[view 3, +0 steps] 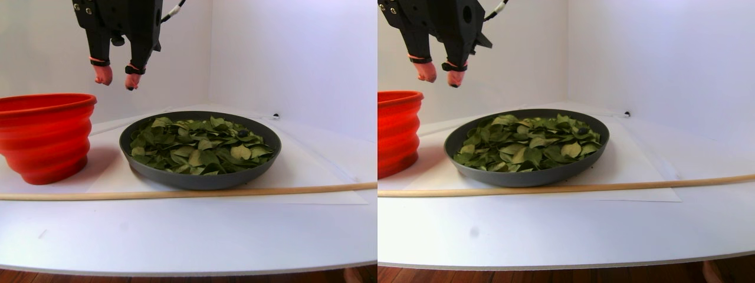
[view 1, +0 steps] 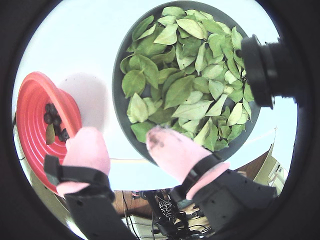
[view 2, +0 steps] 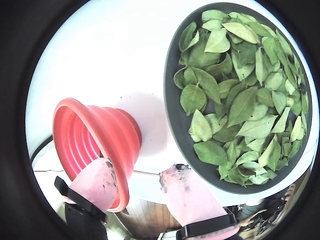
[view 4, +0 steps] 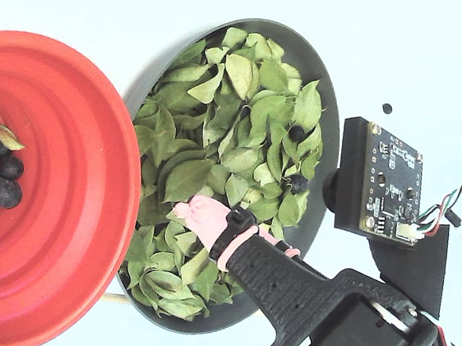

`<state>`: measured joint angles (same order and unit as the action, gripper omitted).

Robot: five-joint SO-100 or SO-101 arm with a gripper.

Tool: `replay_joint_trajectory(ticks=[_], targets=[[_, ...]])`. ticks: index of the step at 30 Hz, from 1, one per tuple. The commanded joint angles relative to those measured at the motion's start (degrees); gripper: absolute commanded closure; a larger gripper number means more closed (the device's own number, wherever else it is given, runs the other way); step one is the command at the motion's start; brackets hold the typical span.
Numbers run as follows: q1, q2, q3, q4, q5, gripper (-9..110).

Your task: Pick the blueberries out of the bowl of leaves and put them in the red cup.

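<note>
the hand hangs released (nothing between its pink tips) above the bowl of leaves.

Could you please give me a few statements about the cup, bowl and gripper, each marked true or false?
1. The red cup already holds several blueberries. True.
2. The gripper is shut on a berry. False: it hangs open and empty above the table.
3. A leaf lies in the cup among the berries. True.
4. The bowl holds no more berries. False: at least one berry shows among the leaves.
5. The cup stands inside the bowl. False: it stands beside it.
</note>
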<state>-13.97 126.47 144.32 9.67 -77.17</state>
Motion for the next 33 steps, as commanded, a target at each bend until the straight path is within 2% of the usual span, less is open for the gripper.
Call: replay_joint_trajectory(ticks=[1,33], targets=[[1.14,5.27,-3.25,0.00,-1.14,84],[19.95,-4.57,-8.17,-7.56,-13.89,85]])
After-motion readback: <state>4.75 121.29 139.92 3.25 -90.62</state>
